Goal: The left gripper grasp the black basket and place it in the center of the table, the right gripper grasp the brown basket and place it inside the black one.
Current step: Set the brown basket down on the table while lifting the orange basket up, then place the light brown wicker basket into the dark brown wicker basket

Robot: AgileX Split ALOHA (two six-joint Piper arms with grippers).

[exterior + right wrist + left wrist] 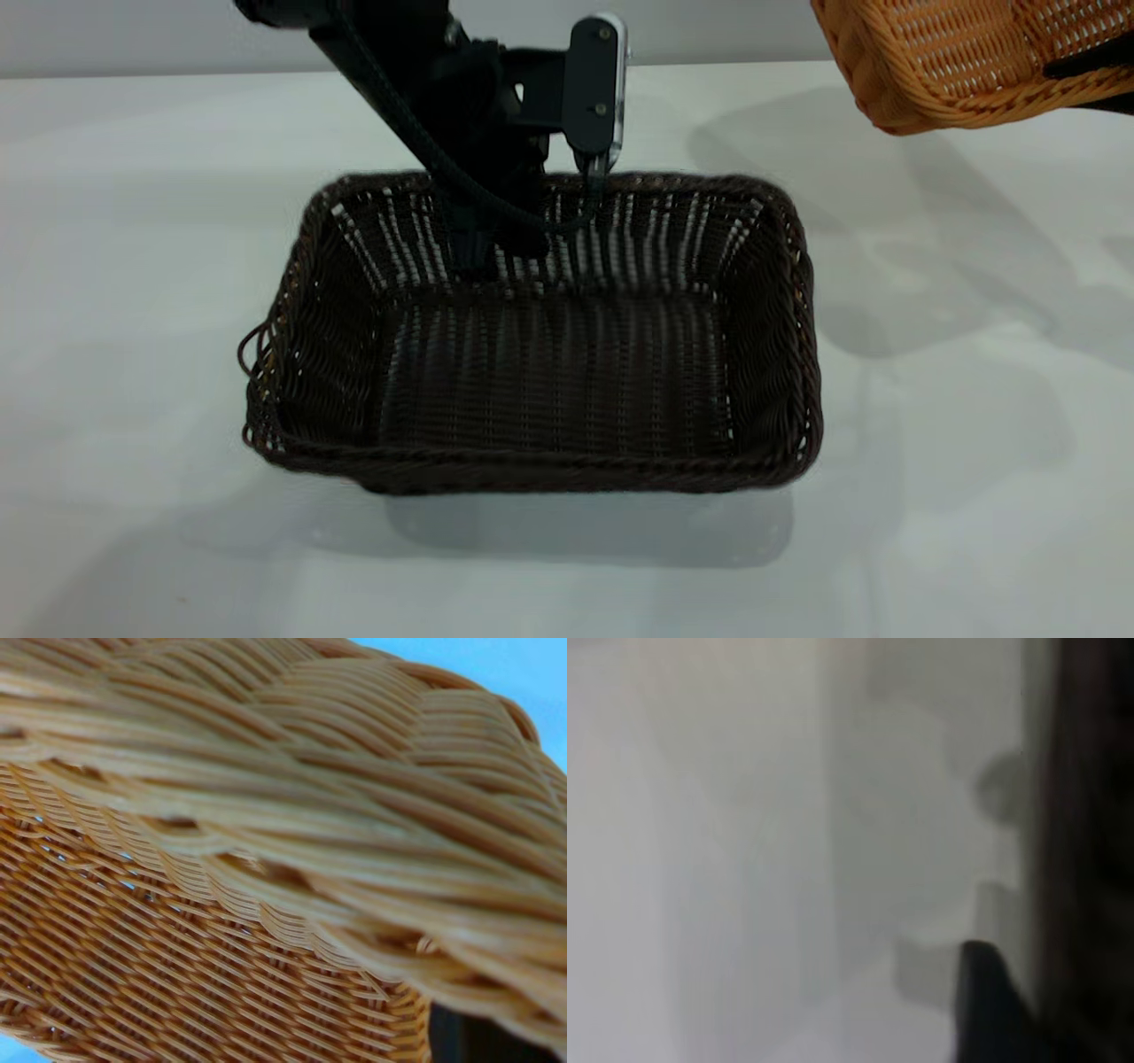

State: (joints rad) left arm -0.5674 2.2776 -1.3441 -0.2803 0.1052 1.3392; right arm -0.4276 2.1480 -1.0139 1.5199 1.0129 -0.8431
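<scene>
The black basket (540, 372) stands on the white table (133, 266) near its middle, open side up. My left gripper (496, 248) reaches down over the basket's far rim and straddles the far wall, opening. In the left wrist view a dark finger (983, 1010) lies beside the dark basket wall (1085, 850). The brown basket (948, 62) hangs tilted in the air at the far right, above the table. My right gripper (1088, 64) is shut on its rim. The right wrist view is filled by the braided rim (337, 806).
The left arm and its flat wrist plate (595, 84) stand over the black basket's far side. Bare white tabletop surrounds the black basket on all sides, with soft shadows (886, 266) to its right.
</scene>
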